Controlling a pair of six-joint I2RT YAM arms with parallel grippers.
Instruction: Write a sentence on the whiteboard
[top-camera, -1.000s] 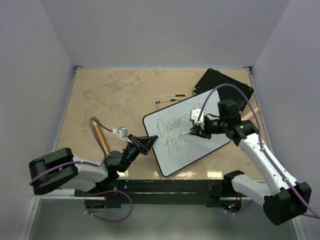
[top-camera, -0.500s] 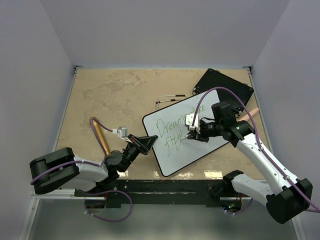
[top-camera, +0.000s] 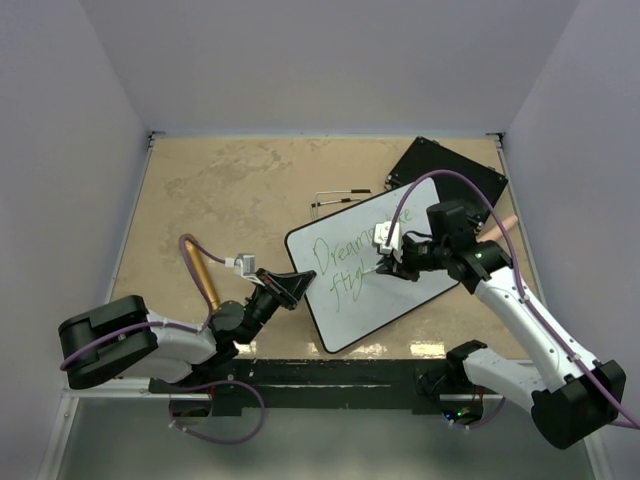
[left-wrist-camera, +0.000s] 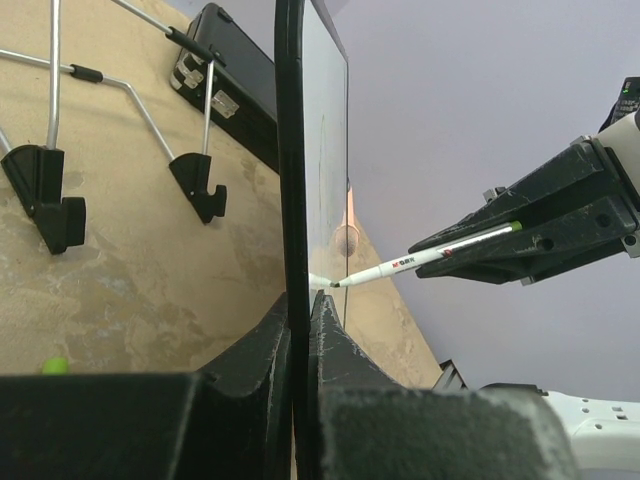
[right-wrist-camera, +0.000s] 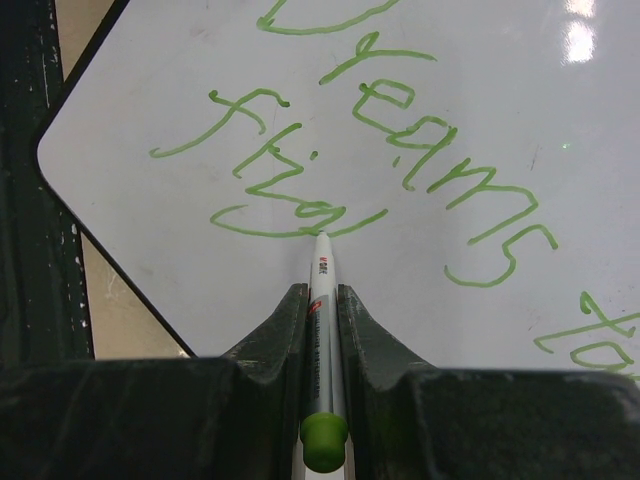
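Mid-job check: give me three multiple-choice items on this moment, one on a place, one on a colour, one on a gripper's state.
1. Where on the whiteboard is the pen tip?
A) the first line, "Dreams"
B) the second line, starting with f
C) a bare corner
2. What colour is the writing?
A) red
B) blue
C) green
3. What is the left gripper doing?
A) clamping the whiteboard's edge
B) hanging open
C) holding the pen

Answers: 1 B, the right wrist view shows the tip on that line. 2 C, every letter is green. 3 A, its fingers pinch the edge in the left wrist view.
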